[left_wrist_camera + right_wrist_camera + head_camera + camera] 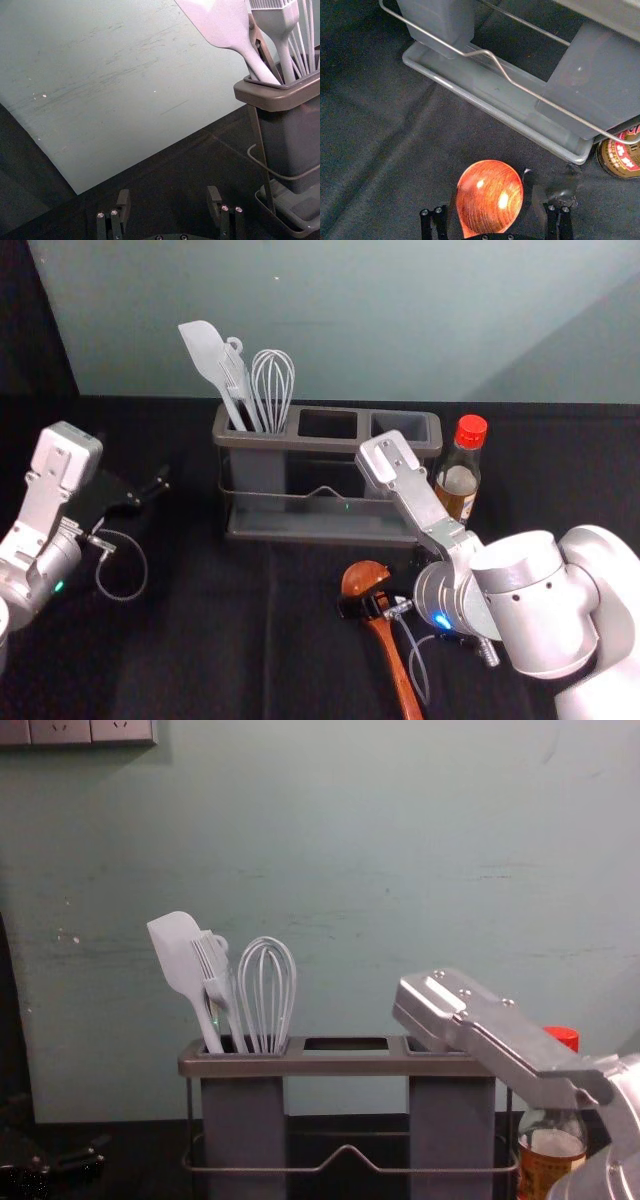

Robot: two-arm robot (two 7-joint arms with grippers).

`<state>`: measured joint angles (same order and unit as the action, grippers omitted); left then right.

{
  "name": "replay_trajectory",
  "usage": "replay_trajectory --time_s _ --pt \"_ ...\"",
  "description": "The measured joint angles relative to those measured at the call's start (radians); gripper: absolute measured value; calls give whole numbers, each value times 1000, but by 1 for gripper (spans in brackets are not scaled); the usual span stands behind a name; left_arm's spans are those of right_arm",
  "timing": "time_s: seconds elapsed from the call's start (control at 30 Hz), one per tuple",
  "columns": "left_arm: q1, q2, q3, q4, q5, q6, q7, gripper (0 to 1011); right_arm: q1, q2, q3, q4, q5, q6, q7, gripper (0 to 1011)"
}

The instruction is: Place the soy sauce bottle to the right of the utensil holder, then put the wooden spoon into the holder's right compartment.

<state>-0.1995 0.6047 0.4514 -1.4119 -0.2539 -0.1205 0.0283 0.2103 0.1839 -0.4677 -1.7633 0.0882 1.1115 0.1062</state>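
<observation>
My right gripper (384, 585) is low over the wooden spoon (394, 650), in front of the holder's right part. In the right wrist view, the gripper (495, 220) is open, with the spoon's bowl (490, 195) between its separated fingers. The soy sauce bottle (461, 468), red-capped, stands upright just right of the utensil holder (320, 523); the chest view also has the bottle (551, 1150) there, partly behind my right arm. My left gripper (148, 492) is idle left of the holder; in the left wrist view, the gripper (169, 205) is open and empty.
A spatula (205, 355), a brush and a whisk (272, 390) stand in the holder's left compartment. A wire rail (347, 1150) crosses the holder's front. Behind is a pale wall (350, 320); black cloth (200, 640) covers the table.
</observation>
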Motion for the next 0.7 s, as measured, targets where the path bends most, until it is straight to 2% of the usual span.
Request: replay_trajectory --time_s 0.5,0.7 --pt "0 0 0 0 0 0 0 1005 -11 -7 -6 12 -28 -19 26 1004" --pt "0 0 0 0 0 0 0 1005 -18 -15 3 17 -41 -27 29 1004"
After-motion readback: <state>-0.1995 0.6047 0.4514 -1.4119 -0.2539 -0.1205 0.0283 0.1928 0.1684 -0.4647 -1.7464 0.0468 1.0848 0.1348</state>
